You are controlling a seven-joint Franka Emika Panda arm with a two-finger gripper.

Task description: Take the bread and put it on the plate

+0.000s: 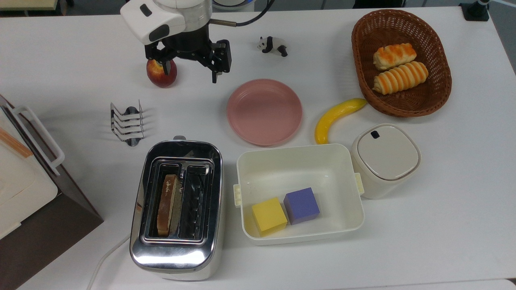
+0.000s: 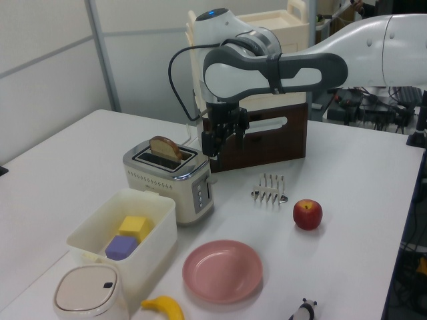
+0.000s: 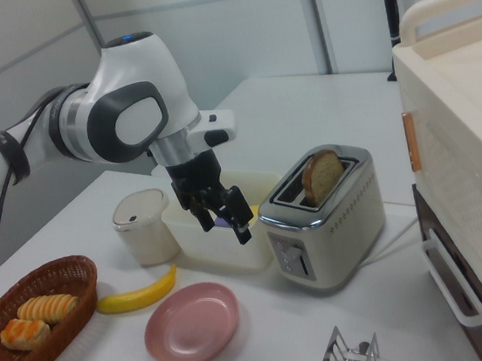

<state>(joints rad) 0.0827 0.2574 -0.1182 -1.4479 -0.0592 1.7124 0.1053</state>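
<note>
The bread [image 1: 167, 203], a brown slice, stands upright in the left slot of the chrome toaster [image 1: 177, 257], its rounded top poking out [image 2: 165, 148] [image 3: 321, 176]. The pink plate [image 1: 264, 111] lies bare on the table, toward the top view's upper right of the toaster [image 2: 222, 270] [image 3: 192, 323]. My gripper [image 1: 189, 70] hangs open and holds nothing, up in the air. In the top view it is beyond the toaster and partly covers a red apple. In the left view my gripper [image 2: 220, 141] is just right of the bread's top. In the right view my gripper [image 3: 224, 219] is left of the toaster.
A red apple [image 1: 161, 74] and a metal toast rack [image 1: 127, 123] lie behind the toaster. A cream tub [image 1: 298, 161] holds a yellow and a purple cube. Nearby are a lidded canister [image 1: 387, 159], a banana [image 1: 336, 117], a panda toy [image 1: 273, 45], a wicker basket [image 1: 363, 60] with two rolls, and a bread box [image 1: 24, 177].
</note>
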